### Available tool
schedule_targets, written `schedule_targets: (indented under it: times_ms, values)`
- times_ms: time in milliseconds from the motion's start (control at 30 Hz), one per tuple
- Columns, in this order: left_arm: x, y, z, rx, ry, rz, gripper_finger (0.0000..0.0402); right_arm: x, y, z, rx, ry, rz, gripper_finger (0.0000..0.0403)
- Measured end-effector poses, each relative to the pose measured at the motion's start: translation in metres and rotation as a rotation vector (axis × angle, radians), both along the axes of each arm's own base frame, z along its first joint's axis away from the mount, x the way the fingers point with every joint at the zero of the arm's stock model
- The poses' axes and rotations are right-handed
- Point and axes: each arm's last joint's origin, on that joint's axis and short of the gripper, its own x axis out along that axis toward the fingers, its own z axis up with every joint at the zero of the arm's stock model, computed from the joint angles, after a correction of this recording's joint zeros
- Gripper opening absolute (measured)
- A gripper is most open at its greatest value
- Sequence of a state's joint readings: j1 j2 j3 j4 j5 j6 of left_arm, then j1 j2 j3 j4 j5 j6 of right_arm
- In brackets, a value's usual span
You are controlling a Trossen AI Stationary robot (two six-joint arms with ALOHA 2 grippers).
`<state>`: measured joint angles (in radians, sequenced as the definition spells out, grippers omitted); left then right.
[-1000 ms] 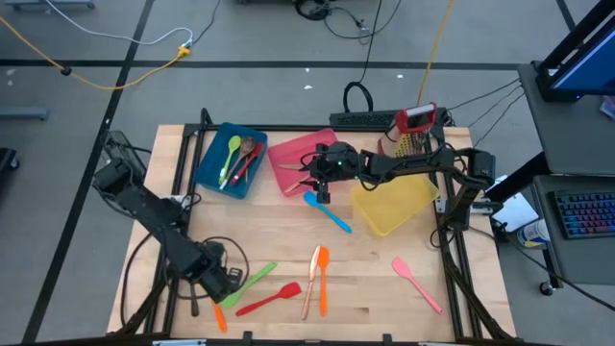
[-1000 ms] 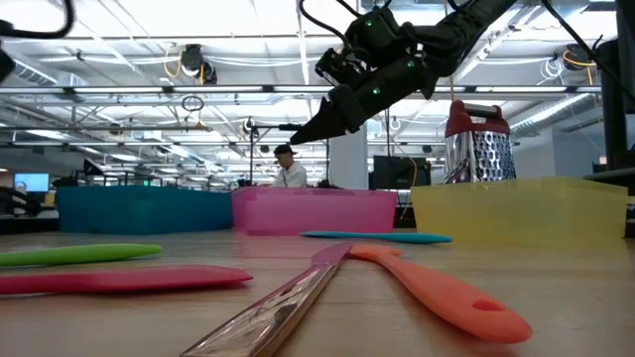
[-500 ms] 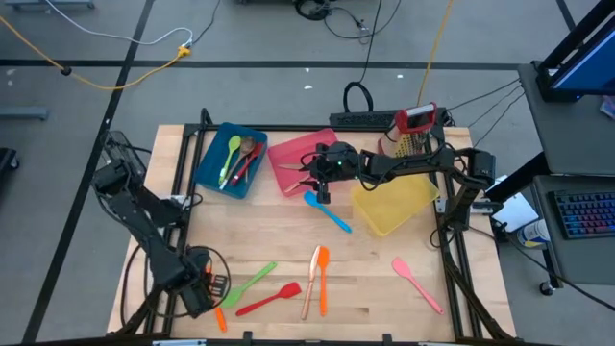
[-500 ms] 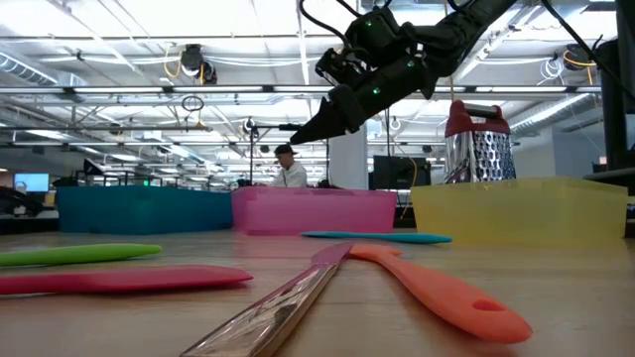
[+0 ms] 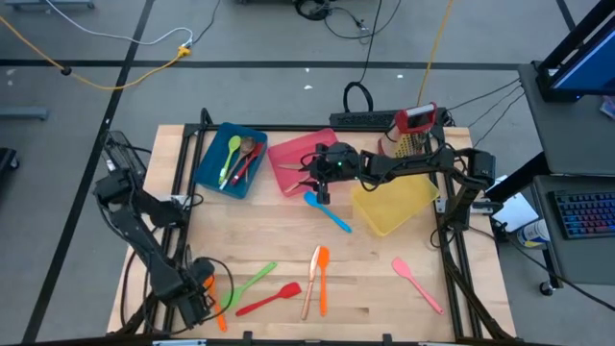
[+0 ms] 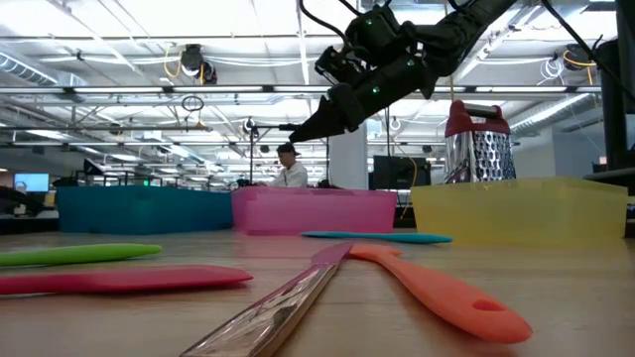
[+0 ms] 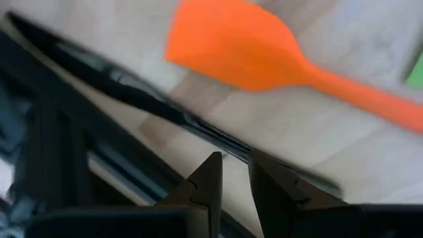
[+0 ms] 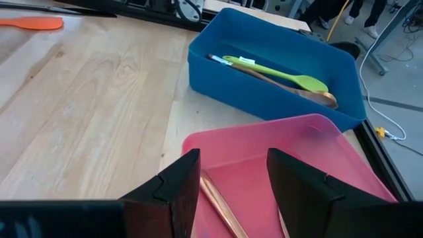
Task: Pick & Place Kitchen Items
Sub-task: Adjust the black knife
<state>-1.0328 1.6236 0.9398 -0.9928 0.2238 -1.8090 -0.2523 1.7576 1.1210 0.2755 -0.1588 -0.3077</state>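
Two narrowly parted, empty fingers of my left gripper are near, but not squared to, the slim black utensil handle beside the orange silicone spatula while my right gripper, open and empty, is hovering over the pink plastic bin.

On the table's near half lie a green spatula, a red spatula, a copper utensil touching an orange spatula, and a pink spatula well apart. A blue spoon lies mid-table. An orange spatula lies flat at the near left edge.
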Motion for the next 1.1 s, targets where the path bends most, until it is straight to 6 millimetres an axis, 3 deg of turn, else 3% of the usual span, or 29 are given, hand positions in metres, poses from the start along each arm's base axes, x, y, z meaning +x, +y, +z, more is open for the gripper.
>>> schedule_targets:
  times_ms: [300, 700, 1100]
  values:
    - [0.002, -0.004, -0.018, -0.061, 0.163, -0.118, 0.0081, 0.001, 0.001, 0.001, -0.003, -0.012, 0.004, 0.0169]
    - [0.002, 0.001, -0.018, 0.032, 0.069, -0.213, 0.0081, 0.002, 0.004, 0.001, -0.002, -0.013, 0.015, 0.0169]
    - [0.009, 0.021, -0.020, 0.157, 0.054, -0.391, 0.0081, 0.002, 0.004, 0.001, -0.002, -0.013, 0.015, 0.0169]
